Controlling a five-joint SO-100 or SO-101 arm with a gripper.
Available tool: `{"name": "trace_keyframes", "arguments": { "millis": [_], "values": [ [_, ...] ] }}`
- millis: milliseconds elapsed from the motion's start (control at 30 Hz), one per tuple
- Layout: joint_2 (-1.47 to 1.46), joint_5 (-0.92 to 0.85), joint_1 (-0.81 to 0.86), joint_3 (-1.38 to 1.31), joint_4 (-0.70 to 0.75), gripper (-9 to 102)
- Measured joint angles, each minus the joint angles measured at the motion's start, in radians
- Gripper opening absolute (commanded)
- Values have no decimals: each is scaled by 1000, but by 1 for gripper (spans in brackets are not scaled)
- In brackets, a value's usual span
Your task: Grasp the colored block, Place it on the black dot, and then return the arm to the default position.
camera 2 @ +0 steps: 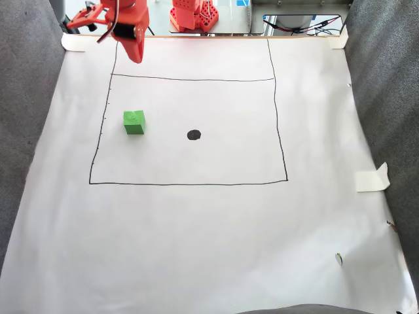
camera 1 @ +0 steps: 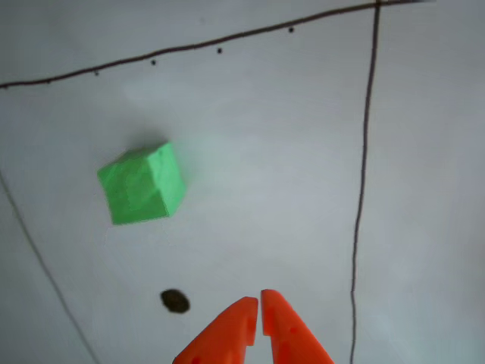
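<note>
The green block (camera 1: 142, 184) lies on the white paper, tilted in the other view, up and to the left of my orange gripper (camera 1: 260, 303). Its fingers sit almost together with nothing between them, so it is shut. The black dot (camera 1: 175, 302) is just left of the fingertips. In the fixed view the gripper (camera 2: 136, 56) hangs at the top left, above the drawn rectangle's upper line. There the block (camera 2: 134, 122) rests inside the rectangle near its left side, and the black dot (camera 2: 194, 135) lies to its right, apart from it.
A hand-drawn black rectangle (camera 2: 275, 131) frames the work area on the white paper sheet (camera 2: 209, 248). Grey fabric (camera 2: 26, 98) borders both sides. The orange arm base (camera 2: 193, 16) stands at the top edge, with cables (camera 2: 294, 25) to its right. A tape piece (camera 2: 373, 178) curls at the right.
</note>
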Motion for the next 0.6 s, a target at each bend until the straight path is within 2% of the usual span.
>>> {"name": "trace_keyframes", "arguments": {
  "millis": [400,600],
  "values": [
    [-273,-86,37,-245,-43,0],
    [-348,-63,-15,-385,-64,0]
  ]
}}
